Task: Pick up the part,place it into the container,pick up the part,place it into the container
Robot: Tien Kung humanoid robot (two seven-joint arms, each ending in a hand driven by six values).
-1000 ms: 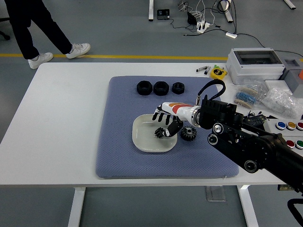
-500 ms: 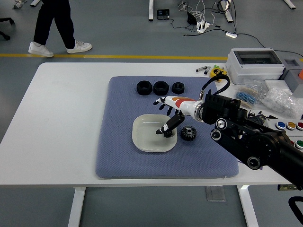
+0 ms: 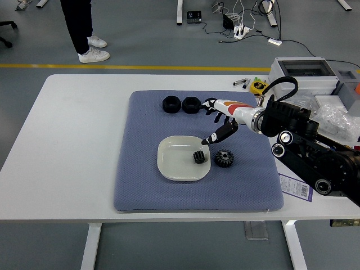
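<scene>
A small black toothed gear lies inside the pale square dish; a second black gear sits just right of the dish; the right hand hovers above its far-right corner, fingers spread, empty.

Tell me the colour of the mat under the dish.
The mat is blue-grey with a fine dotted texture; head view.

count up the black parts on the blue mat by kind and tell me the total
Black toothed gears: 2, one in the white square dish, one beside it on the blue mat.
Black hex nuts: at least 2; the robot's hand may hide another.
Total: 4 visible.
</scene>
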